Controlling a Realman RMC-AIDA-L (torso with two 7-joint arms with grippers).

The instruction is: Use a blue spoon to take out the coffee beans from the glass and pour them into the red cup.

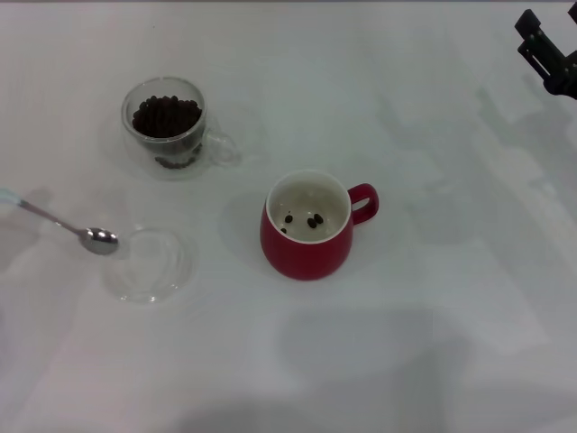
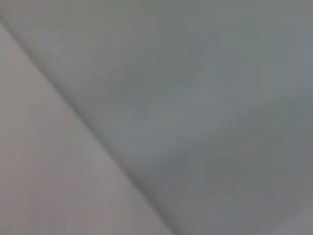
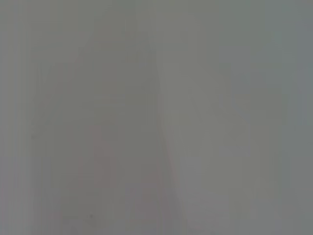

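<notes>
White desk (image 1: 433, 108) shows me a few coffee beans (image 1: 306, 219) in the red cup (image 1: 306, 239), the glass (image 1: 167, 126) nearly full, blue spoon (image 1: 68, 227) held empty, and right pincer (image 1: 545, 50) parked, grip unreadable.

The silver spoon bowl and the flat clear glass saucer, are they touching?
Cannot tell. In the head view the spoon's silver bowl sits right at the flat clear glass saucer's faint near edge, with no plain gap or contact visible; the wrist views show neither.
</notes>
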